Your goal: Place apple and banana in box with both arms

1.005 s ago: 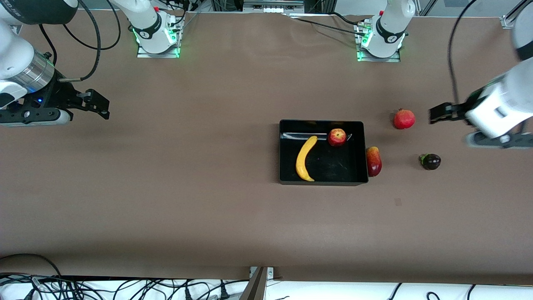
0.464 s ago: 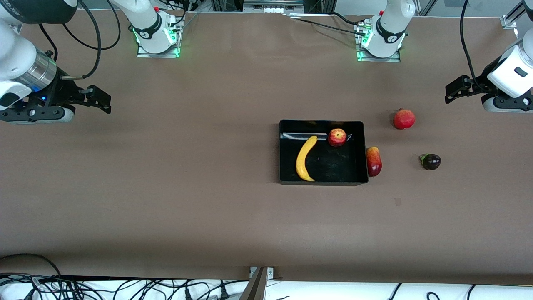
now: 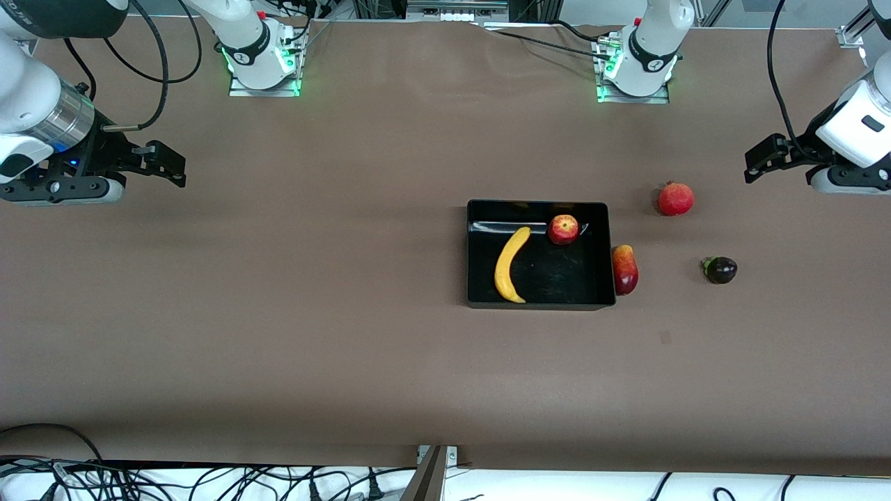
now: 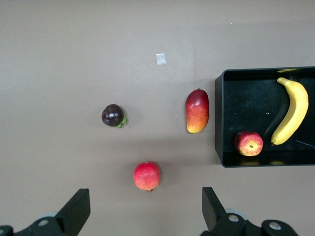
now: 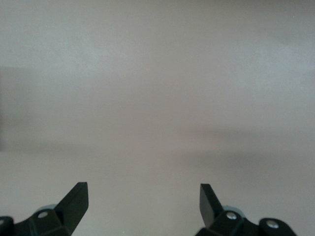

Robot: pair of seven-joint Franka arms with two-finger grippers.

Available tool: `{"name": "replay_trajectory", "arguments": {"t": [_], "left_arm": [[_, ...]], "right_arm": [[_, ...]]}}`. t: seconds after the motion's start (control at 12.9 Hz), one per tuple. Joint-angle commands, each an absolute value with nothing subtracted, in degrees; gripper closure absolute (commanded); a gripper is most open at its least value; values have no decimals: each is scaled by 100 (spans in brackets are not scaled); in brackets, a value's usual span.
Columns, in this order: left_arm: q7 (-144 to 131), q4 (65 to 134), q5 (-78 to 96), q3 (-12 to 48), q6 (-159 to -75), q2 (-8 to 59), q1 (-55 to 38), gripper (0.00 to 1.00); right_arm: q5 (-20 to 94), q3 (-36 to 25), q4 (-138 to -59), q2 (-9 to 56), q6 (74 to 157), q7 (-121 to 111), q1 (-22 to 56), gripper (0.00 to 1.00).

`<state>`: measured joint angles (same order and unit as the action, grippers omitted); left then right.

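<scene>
Bench [image 3: 313, 313] is brown, wide, mostly bare, with fruit clustered toward the left arm's end. Both arms are pulled up and out to the ends, which reads as a parked pose with nothing left to carry.

Right arm's hand [image 3: 167, 163] hangs over bare bench at the right arm's end, well apart from everything. Its wrist view shows the fingers [image 5: 74, 199] spread wide with nothing between them, only bench below. This arm waits.

Left arm's hand [image 3: 762, 158] hangs over the bench at the left arm's end, above the loose fruit. Its fingers [image 4: 76, 209] are also spread wide and empty.

Box [image 3: 480, 296] sits on the bench toward the left arm's end, with its long sides facing the front camera.

Banana [image 3: 510, 264] lies flat in the box, on the side toward the right arm, running from the farther wall to the nearer one.

Apple [image 3: 563, 229] sits in the box, close to the farther wall, just beside the banana's upper tip; stem dimple up.

Both task fruits are inside, so the job looks done.

Distractors are outside. Elongated red-yellow fruit [image 3: 624, 269] is touching or just beside the box wall on the left arm's side. Round red fruit [image 3: 675, 199] is farther from the camera. Dark purple fruit [image 3: 720, 269] is smallest, toward the left arm's end.
</scene>
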<state>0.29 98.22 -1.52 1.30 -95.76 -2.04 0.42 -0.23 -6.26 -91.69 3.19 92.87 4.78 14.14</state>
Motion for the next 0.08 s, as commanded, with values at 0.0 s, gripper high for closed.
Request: {"name": "replay_trajectory", "arguments": {"t": [0.0], "left_arm": [[88,9073,-149,105,-9502,332,9,0]], "right_arm": [[53,-633,-9105,281,9255,519,1415,0]]}}
